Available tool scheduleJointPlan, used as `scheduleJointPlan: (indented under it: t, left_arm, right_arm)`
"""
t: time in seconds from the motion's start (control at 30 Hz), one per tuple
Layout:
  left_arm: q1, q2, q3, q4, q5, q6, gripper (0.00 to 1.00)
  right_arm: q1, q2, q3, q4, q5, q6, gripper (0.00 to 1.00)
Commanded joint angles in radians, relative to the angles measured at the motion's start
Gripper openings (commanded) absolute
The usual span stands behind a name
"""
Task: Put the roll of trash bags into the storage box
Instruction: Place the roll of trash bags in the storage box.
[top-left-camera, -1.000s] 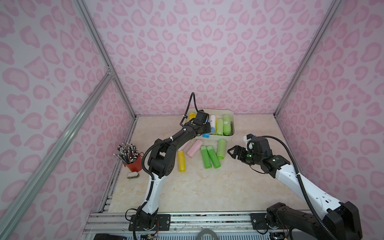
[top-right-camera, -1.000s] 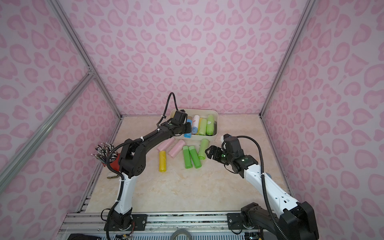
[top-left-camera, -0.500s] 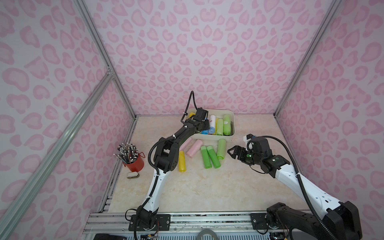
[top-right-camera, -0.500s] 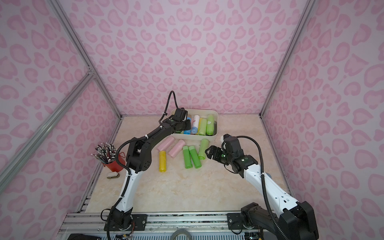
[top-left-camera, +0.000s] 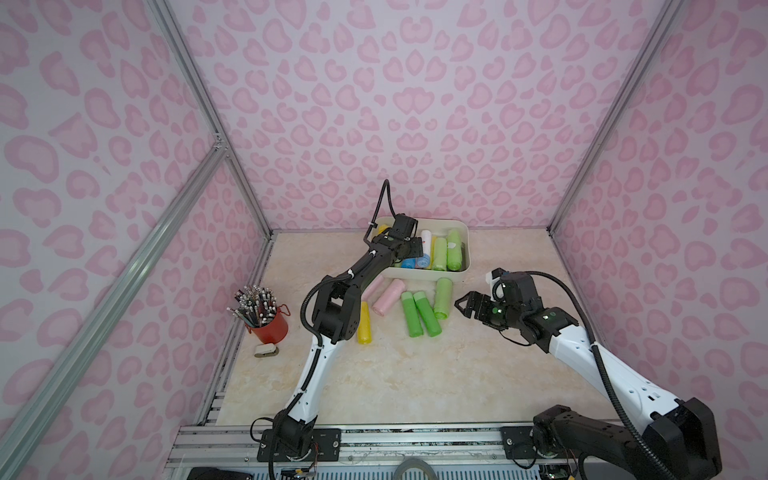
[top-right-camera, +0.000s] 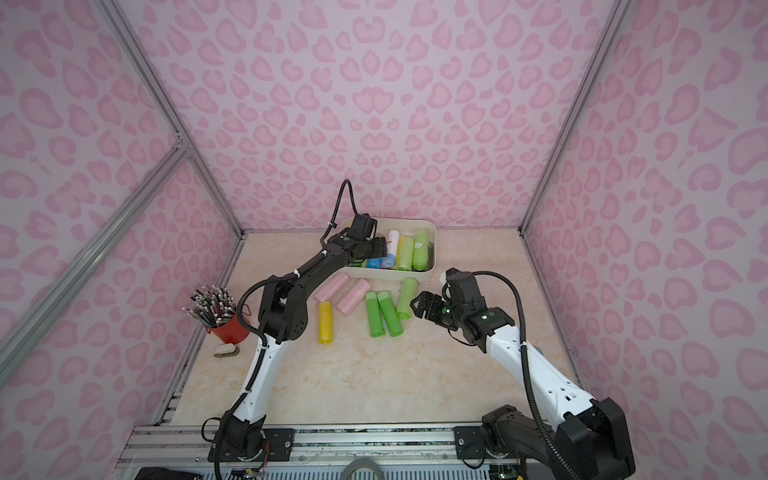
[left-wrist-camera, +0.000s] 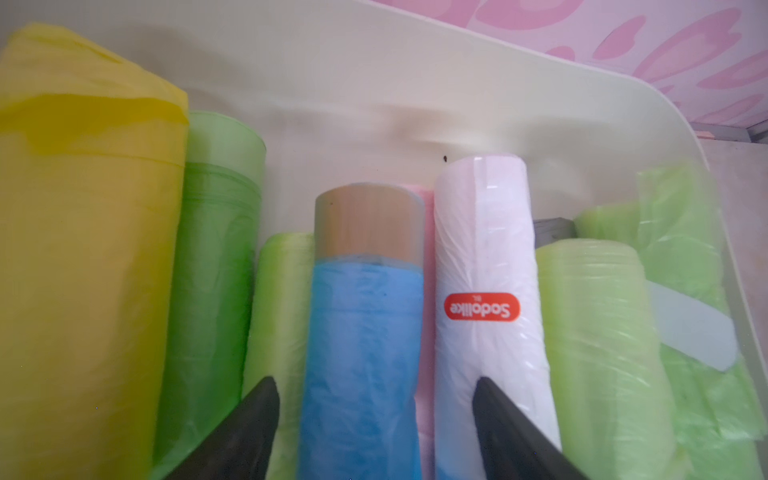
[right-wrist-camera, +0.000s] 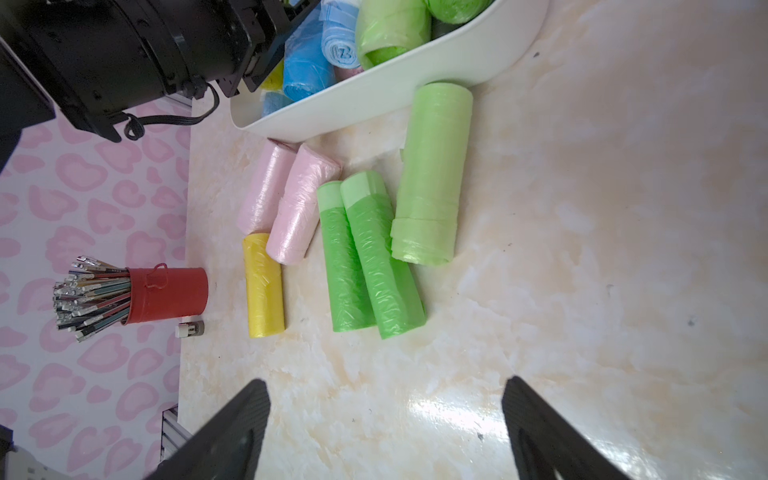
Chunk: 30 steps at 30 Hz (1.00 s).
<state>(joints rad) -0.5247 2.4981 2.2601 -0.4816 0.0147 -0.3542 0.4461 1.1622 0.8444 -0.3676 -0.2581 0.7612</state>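
Right wrist view: right gripper (right-wrist-camera: 386, 380) spread wide, empty, over the table (right-wrist-camera: 582, 291) — six loose rolls (right-wrist-camera: 345, 249) just beyond, not yet stowed. Farther back, left gripper (left-wrist-camera: 374, 378) stands parted astride the blue roll (left-wrist-camera: 361, 324), lying inside the storage box (left-wrist-camera: 374, 83) — that one looks delivered

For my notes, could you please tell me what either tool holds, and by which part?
Nothing. Left tool open astride the blue roll; right tool open, empty.

Two white-and-black arms (top-left-camera: 320, 365), black looping cables (top-left-camera: 386, 182)
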Motion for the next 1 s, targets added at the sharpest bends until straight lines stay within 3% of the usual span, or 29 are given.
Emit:
scheduleJointPlan:
  t: [0.0,0.13,0.63,0.97]
  left_arm:
    - [-0.001,-0.038,-0.009,-0.002,-0.026,0.021,0.86]
    - [-0.003,-0.092,-0.074,0.038,-0.025,0.024,1.00]
    - [-0.023,-0.387,-0.387,0.182,-0.103,0.020,1.00]
    - [-0.031,-0.735,-0.823,0.335,-0.201,-0.030,1.00]
  right_arm:
    - [-0.003,0.021,0.023,-0.051,0.014,-0.031,0.89]
    - [-0.003,0.035,0.026,-0.056,0.019,-0.021,0.90]
    - [-0.003,0.003,-0.022,-0.042,0.005,-0.010,0.90]
    - [-0.003,-0.038,-0.069,0.007,0.010,-0.011,0.89]
